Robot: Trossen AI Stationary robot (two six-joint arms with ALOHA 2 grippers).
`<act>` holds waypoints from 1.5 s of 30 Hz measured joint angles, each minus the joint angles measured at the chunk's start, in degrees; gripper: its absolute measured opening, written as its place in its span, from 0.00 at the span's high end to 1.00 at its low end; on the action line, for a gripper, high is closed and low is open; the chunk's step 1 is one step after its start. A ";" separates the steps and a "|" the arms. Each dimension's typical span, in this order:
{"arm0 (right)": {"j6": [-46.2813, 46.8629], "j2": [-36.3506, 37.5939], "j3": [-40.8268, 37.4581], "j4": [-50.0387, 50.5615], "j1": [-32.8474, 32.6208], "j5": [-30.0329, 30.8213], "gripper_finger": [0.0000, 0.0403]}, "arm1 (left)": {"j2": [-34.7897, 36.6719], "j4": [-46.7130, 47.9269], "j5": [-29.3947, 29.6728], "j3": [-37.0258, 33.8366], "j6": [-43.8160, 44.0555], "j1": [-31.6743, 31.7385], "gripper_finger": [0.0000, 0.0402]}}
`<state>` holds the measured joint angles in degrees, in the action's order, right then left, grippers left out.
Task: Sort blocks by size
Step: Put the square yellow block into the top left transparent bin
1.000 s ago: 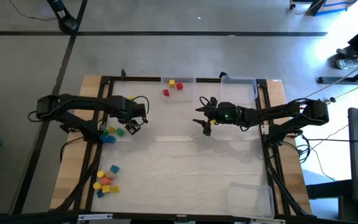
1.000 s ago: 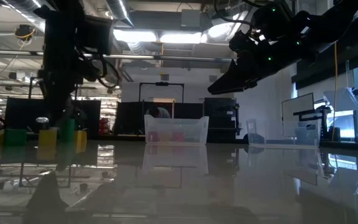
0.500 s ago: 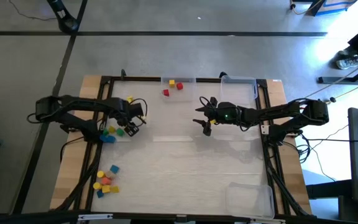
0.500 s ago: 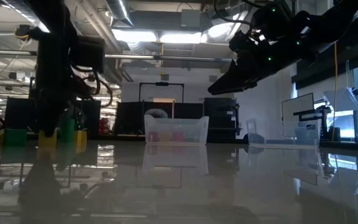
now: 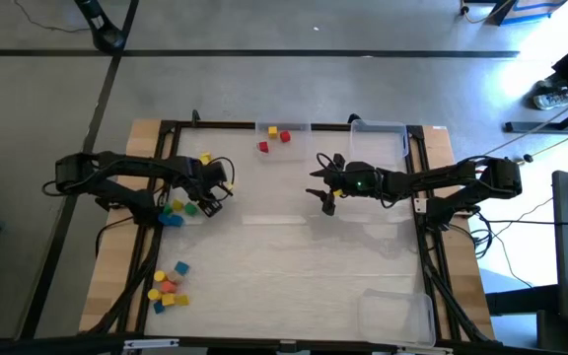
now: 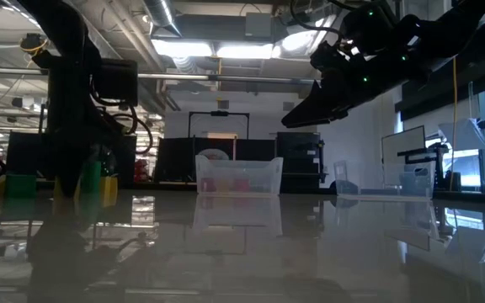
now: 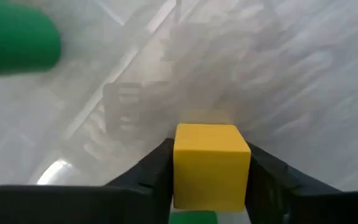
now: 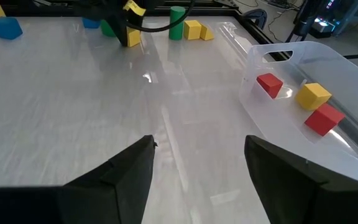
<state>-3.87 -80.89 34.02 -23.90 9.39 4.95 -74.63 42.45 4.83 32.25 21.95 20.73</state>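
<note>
My left gripper (image 5: 214, 193) is low over the table's left part, shut on a yellow cube (image 7: 211, 165). The cube also shows in the right wrist view (image 8: 132, 38). Beside it stand a green cylinder (image 7: 17, 40) and green and blue blocks (image 5: 174, 210). Two yellow blocks lie a little farther back. More blocks (image 5: 169, 284) lie at the near left. My right gripper (image 5: 326, 202) hangs open and empty above the table's middle. A clear tray (image 5: 284, 126) at the far edge holds red and yellow blocks (image 8: 312, 94). My left gripper pinches the yellow cube by two opposite side faces (image 7: 178, 168), one finger (image 7: 145, 177) on each side. The cube sits upright between the fingers. Whether it rests on the table or is just clear of it, I cannot tell.
A second clear tray (image 5: 381, 133) stands at the far right and a third (image 5: 397, 316) at the near right corner. The table's middle (image 5: 294, 266) is bare white surface.
My left gripper has gone down and a little toward the table's left edge, among the blocks there. My right arm has kept still.
</note>
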 joint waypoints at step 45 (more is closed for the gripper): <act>-5.48 0.01 0.00 -5.66 0.00 4.55 0.38 | -25.29 -62.63 2.86 20.35 -25.88 11.26 0.63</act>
<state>-9.35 -80.88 34.02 -29.56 9.39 9.50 -99.92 -20.17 7.68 52.60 -3.93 31.99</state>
